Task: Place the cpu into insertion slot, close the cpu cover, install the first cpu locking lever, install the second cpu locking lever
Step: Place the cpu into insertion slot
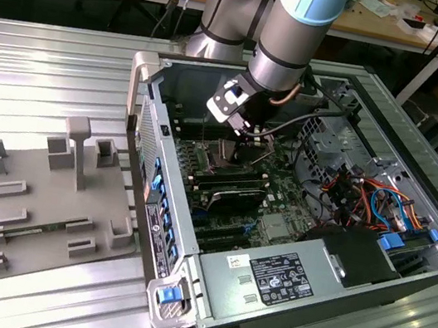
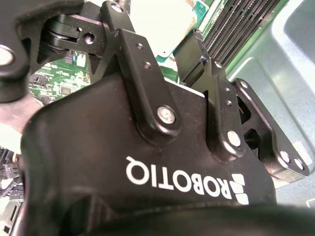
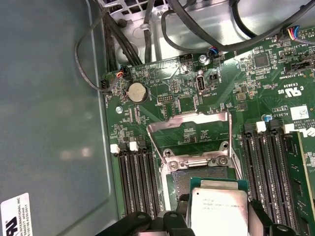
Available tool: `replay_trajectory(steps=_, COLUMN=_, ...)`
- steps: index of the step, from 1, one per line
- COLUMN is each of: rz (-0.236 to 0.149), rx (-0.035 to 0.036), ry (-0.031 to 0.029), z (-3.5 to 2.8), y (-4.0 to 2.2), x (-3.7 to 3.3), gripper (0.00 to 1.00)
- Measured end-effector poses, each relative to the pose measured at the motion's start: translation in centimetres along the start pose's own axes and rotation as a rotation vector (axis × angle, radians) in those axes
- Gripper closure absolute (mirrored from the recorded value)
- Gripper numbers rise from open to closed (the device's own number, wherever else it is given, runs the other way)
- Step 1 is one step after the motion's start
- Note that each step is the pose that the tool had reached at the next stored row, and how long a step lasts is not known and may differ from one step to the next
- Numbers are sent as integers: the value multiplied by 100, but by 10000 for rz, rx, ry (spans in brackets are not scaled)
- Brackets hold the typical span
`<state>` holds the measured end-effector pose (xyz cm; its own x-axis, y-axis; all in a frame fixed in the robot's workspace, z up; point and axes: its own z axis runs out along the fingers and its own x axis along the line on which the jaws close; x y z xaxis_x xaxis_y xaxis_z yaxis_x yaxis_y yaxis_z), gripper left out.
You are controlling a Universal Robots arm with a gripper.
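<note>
In the first wrist view the cpu [image 3: 219, 202], a silver-topped square chip with a green edge, sits between two black fingers [image 3: 182, 209] of my gripper [image 3: 220, 215], which is shut on it. It hangs over the near part of the dark insertion slot [image 3: 194, 173]; whether it touches the slot I cannot tell. The cpu cover [image 3: 189, 119], a thin metal frame, stands swung up and open behind the slot. In the exterior view my gripper [image 1: 244, 137] reaches down into the open computer case right over the insertion slot [image 1: 232, 162].
Long black memory slots [image 3: 138, 182] flank the socket on both sides. Black cables [image 3: 147, 29] run along the board's far edge, near a coin battery [image 3: 137, 91]. The case wall [image 1: 157, 204] borders the board; a grey fixture plate [image 1: 36, 201] lies at the exterior view's left.
</note>
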<state>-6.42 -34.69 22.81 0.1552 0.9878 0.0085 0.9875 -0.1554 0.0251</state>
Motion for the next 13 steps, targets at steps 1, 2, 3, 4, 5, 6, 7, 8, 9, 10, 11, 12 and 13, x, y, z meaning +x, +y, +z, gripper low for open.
replay_trajectory(steps=1, rz=14, rx=0, ry=0, z=0, y=0, x=0, gripper=45)
replay_trajectory(steps=2, rz=31, rx=0, ry=-1, z=0, y=0, x=0, gripper=45)
replay_trajectory(steps=3, rz=38, rx=0, ry=-1, z=0, y=0, x=0, gripper=45)
replay_trajectory(steps=4, rz=46, rx=0, ry=-1, z=0, y=0, x=0, gripper=45)
replay_trajectory(steps=5, rz=61, rx=-1, ry=-1, z=1, y=0, x=0, gripper=45)
replay_trajectory(steps=6, rz=68, rx=-1, ry=-1, z=1, y=0, x=0, gripper=45)
replay_trajectory(steps=7, rz=84, rx=-1, ry=-2, z=1, y=0, x=0, gripper=45)
replay_trajectory(steps=8, rz=101, rx=-1, ry=-2, z=1, y=0, x=0, gripper=45)
replay_trajectory(steps=9, rz=116, rx=-1, ry=-2, z=1, y=0, x=0, gripper=45)
replay_trajectory(steps=10, rz=131, rx=-1, ry=-3, z=1, y=0, x=0, gripper=45)
replay_trajectory(steps=11, rz=139, rx=-1, ry=-3, z=1, y=0, x=0, gripper=45)
replay_trajectory(steps=12, rz=147, rx=-1, ry=-4, z=1, y=0, x=0, gripper=45)
replay_trajectory(steps=13, rz=172, rx=-1, ry=-4, z=1, y=0, x=0, gripper=45)
